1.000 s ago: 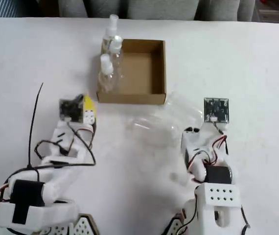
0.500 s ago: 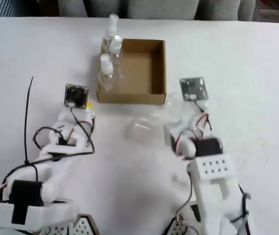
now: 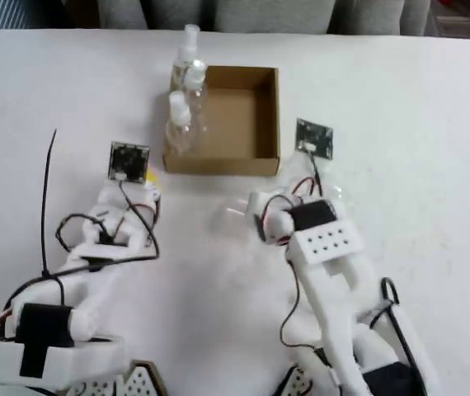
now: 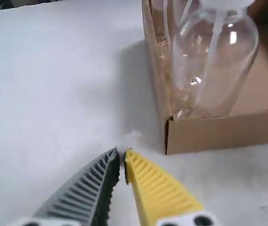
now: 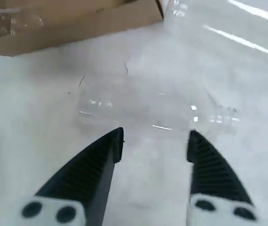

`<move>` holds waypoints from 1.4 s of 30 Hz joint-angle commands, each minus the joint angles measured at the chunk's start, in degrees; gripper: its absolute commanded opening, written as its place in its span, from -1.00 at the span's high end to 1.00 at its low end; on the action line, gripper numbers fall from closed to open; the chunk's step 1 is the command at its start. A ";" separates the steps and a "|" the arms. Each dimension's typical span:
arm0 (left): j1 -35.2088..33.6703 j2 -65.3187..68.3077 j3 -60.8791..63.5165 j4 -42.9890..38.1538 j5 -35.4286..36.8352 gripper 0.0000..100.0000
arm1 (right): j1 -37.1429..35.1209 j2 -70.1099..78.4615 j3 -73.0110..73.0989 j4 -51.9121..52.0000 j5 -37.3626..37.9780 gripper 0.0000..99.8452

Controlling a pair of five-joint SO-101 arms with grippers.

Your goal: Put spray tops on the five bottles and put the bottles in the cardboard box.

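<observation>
The cardboard box stands open at the table's far middle. Three clear bottles with white spray tops stand along its left side; one of them looms close in the left wrist view behind the box corner. My left gripper is shut, grey and yellow fingertips touching, just short of that corner with nothing held. My right gripper is open over a clear topless bottle lying on the table in front of the box. A second clear bottle lies beside it.
The left arm and right arm stretch from the near edge toward the box. One lying bottle shows faintly between them. A black cable stands up by the left arm. Open white table lies to both sides.
The right arm has swung forward and left, toward the box front and over the lying bottles. The left arm shifted slightly forward early on, then stayed put.
</observation>
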 commanded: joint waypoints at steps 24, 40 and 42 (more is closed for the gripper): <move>-0.31 -1.71 -2.64 0.18 -0.62 0.95 | 4.97 15.60 -3.34 -18.77 -16.35 0.34; -0.22 -1.71 -2.64 0.18 -0.62 0.95 | 5.05 10.86 -5.98 -7.96 6.86 0.34; -0.22 -1.71 -2.64 0.18 -0.62 0.95 | 4.79 8.22 -5.98 -5.49 5.89 0.34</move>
